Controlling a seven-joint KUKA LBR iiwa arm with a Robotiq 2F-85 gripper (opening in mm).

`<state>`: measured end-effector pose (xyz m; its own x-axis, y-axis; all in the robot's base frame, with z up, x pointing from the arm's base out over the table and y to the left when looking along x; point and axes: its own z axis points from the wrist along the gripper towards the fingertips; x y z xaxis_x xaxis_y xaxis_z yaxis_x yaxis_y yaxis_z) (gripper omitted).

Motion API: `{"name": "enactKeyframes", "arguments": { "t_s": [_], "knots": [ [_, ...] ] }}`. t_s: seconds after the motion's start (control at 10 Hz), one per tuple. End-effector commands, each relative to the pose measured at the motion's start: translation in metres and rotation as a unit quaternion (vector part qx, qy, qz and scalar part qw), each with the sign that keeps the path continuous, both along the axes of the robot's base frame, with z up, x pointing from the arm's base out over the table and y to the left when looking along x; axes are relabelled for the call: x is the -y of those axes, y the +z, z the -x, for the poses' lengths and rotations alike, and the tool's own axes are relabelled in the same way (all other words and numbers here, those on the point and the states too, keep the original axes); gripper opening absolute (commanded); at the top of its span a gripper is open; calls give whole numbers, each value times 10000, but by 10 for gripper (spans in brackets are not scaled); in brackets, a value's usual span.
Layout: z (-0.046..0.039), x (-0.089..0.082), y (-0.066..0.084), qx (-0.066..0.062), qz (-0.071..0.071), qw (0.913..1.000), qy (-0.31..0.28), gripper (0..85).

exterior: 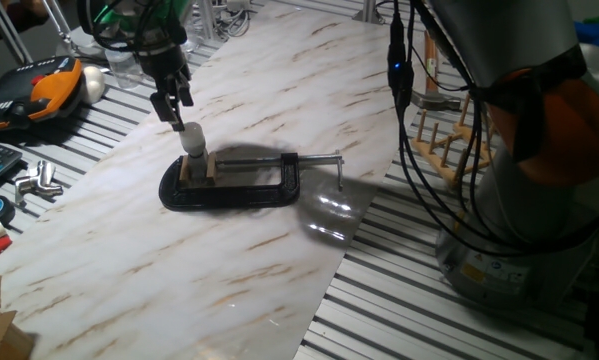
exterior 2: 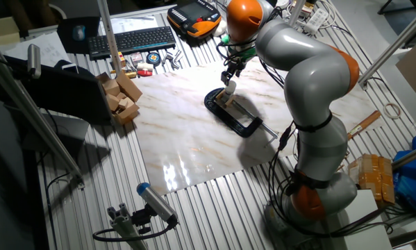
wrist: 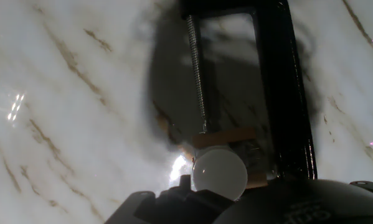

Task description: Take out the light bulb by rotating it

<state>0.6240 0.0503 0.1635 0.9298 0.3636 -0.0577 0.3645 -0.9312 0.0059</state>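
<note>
The hand (exterior: 176, 112) hangs just above the light bulb (exterior: 192, 136), its two dark fingers pointing down at the frosted globe. In one fixed view the fingertips seem to reach the top of the globe, but whether they touch it or stand just clear cannot be told. The fingers look close together there, but they are apart, and the hand view shows only dark housing along its lower edge, not the tips.

The light bulb stands upright directly below the hand, seated in a small socket held between two thin wooden blocks (exterior: 184, 170). In the hand view the bulb (wrist: 219, 172) appears as a pale round dome right against the hand's housing.

The blocks are gripped in a black C-clamp (exterior: 234, 187) that lies flat on the marble-patterned board (exterior: 129, 260). From under the hand, the clamp's frame runs away along the board, and its threaded screw (wrist: 197, 68) leads from the wooden block (wrist: 226, 137) to the far end of the frame. A metal handle bar (exterior: 337, 166) crosses the screw's outer end, well away from the hand.

The board rests on the slatted bench (exterior: 419, 300). Behind the hand, off the board, lies an orange and black pendant (exterior: 39, 92). In the other fixed view the hand (exterior 2: 230, 75) sits over the clamp (exterior 2: 235, 114), with a keyboard (exterior 2: 131, 40) farther behind it.
</note>
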Motion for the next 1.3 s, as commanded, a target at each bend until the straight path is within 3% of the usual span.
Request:
{"name": "enactKeyframes", "arguments": {
  "t_s": [0.0, 1.2],
  "knots": [
    [1, 4, -21, -1, -10, 10000, 14, 680],
    [1, 59, -339, 66, -61, 9999, 130, 680]
  ]
}}
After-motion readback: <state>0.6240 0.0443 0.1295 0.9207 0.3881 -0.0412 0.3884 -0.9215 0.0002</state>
